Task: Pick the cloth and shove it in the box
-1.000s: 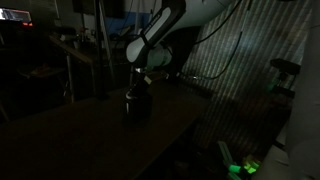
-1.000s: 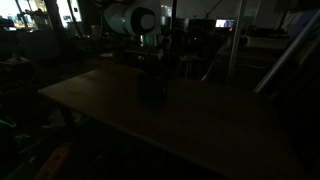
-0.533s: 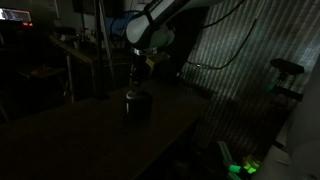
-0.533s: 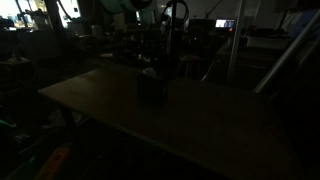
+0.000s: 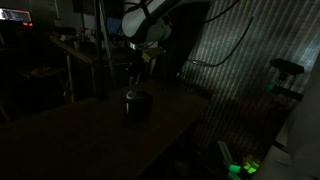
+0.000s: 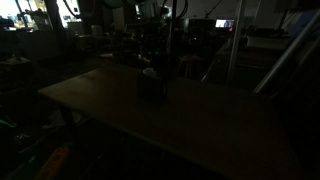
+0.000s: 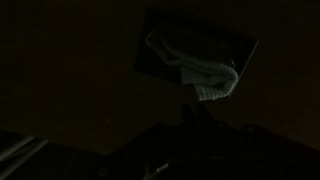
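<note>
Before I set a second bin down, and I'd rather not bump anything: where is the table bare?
The table looks bare from the box forward to its near edge. It is crowded only at the box, which holds the cloth, with the claw above it. Dim light may hide small things.

Both exterior cameras stood off my table point(image 5: 90, 140), slightly above it, and faced across it from different sides at middle range. My wrist camera looked steeply down from close above. All three views shared the box point(image 7: 190, 28).
</note>
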